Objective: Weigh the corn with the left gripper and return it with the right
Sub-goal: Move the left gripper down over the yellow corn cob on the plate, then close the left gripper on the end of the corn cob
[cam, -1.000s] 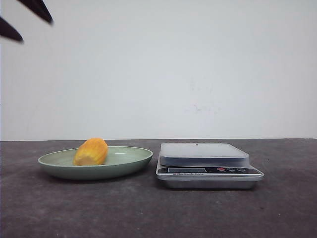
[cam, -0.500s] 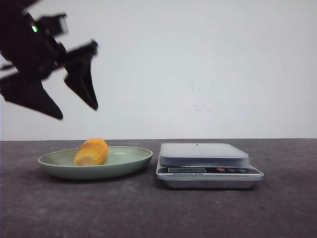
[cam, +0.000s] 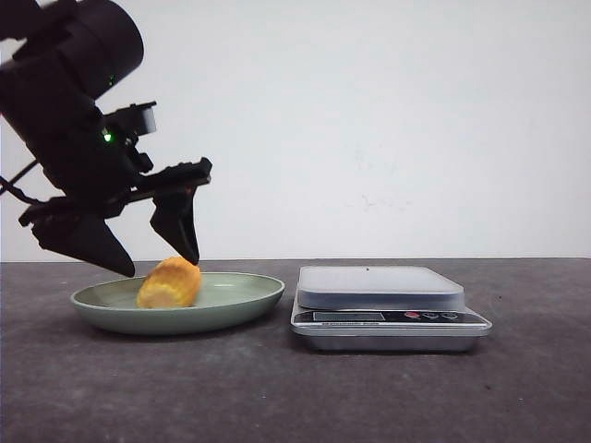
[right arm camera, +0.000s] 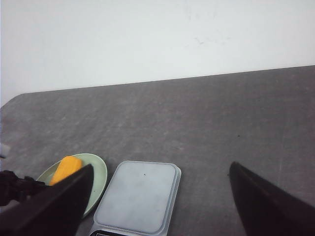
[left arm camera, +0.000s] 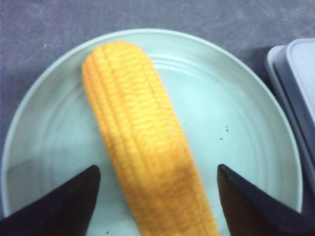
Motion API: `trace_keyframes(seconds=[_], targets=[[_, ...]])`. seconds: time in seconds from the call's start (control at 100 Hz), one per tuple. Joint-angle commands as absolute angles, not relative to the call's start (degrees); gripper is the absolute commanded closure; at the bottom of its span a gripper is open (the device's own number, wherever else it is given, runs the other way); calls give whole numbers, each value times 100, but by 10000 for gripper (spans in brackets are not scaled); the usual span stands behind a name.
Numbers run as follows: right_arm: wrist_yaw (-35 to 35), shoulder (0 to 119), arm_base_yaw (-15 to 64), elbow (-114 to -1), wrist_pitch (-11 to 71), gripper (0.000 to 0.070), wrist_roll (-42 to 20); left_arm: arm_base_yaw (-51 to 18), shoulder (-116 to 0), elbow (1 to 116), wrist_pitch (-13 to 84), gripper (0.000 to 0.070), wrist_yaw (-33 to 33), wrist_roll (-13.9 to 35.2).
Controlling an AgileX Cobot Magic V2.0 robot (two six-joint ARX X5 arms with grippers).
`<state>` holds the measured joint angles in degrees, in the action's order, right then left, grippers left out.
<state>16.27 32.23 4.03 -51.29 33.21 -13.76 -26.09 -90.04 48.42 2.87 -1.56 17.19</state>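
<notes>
The yellow-orange corn (cam: 170, 282) with bumpy rows of kernels lies on its side in a round, shallow, pale green plate (cam: 235, 305) on the dark grey table (cam: 295, 397). In the left wrist view the corn (left arm camera: 147, 142) runs off the edge of the picture, so its near end cannot be seen.

The black left gripper (cam: 157, 258) with pointed fingers hangs just above the corn. Its jaws are spread wide, one pointed finger (left arm camera: 59, 209) on each side of the corn, and neither one touches it. Only the tips of these fingers show in the wrist view. The big black arm with a small green light (cam: 107, 137) is cut off at the side of the front view.

A flat silver kitchen scale (cam: 388, 305) with a pale grey top sits just beside the plate. Its little screen is too small to read.

The right gripper (right arm camera: 157, 206) is high over the table, well apart from the corn. Its two dark fingers are far apart, so it is open and holds nothing. It does not show in the front view.
</notes>
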Motion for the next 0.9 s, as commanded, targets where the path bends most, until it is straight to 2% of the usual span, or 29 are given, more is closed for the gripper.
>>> trace_keyframes(seconds=[0.0,0.13,0.2,0.32,0.41,0.48,0.58,0.64,0.89], targets=[[1629,3245,412,-5229,3256,141,-1339,-2655,-9164,4921,200,240,-176,1761],[1627,3247,412,-5229,3249,142,-1306,-2655,-9233,4921,119,247,-178,1763],[1627,3247,412,-5229,3240,143,-1306,-2655,-9251,4921,71,318,-176,1763],[1627,3245,412,-5229,3225,143,-1306,-2668,-9275,4921,82,367,-176,1761],[1627,3245,412,-5229,3223,143,-1308,-2674,-9317,4921,119,436,-172,1765],[1627,3245,412,-5229,3223,143,-1308,-2703,-9369,4921,174,448,-172,1761],[1627,3245,412,-5231,3223,143,-1313,-2716,-9454,4921,242,585,-156,1758],[1627,3245,412,-5231,3223,143,-1313,-2727,-9470,4921,276,697,-145,1758],[1627,3245,412,-5231,3225,144,-1310,-2746,-9271,5050,405,697,-145,1754]])
